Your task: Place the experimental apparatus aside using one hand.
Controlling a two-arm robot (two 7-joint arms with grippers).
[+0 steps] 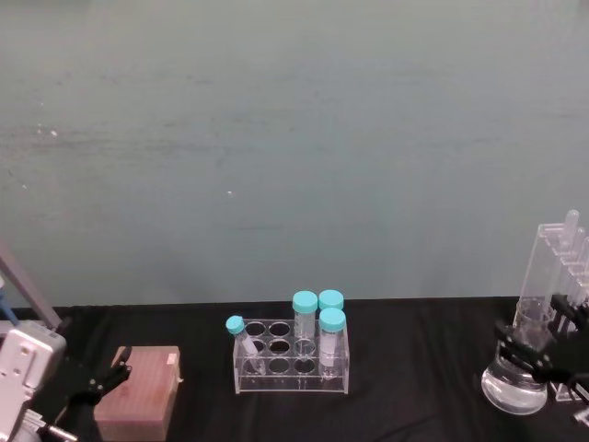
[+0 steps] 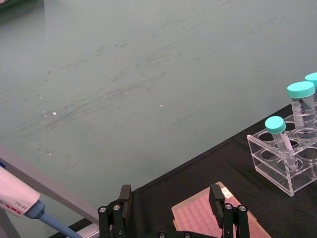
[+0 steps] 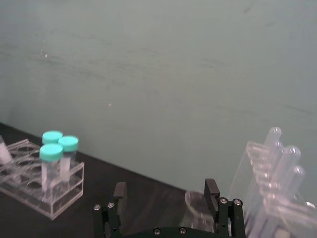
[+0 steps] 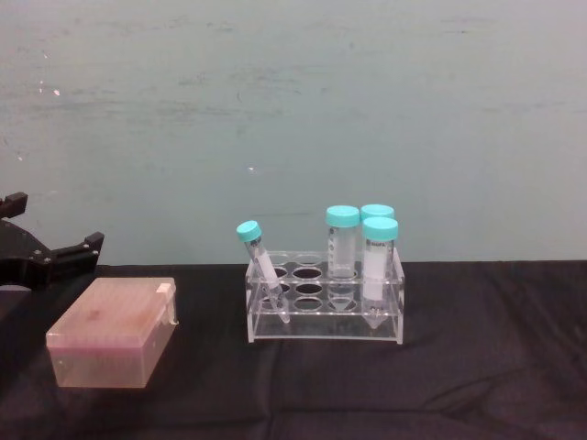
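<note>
The experimental apparatus stands at the table's far right. A clear conical flask [image 1: 512, 387] sits in front of a tall acrylic rack of upturned test tubes. My right gripper [image 1: 532, 352] hovers at the flask's neck. In the right wrist view this gripper [image 3: 166, 191] is open, and the flask's mouth [image 3: 197, 199] lies inside the gap, close to one finger [image 3: 212, 189]. The test tube rack [image 3: 277, 178] rises just beyond it. My left gripper [image 1: 101, 379] is parked open at the table's left, beside a pink box.
A pink lidded box [image 1: 138, 394] lies at front left. A clear tube rack [image 1: 293, 357] with several teal-capped tubes stands at centre. A pipette handle [image 2: 20, 199] leans at the far left. The black tablecloth [image 1: 414, 387] is bare between tube rack and flask.
</note>
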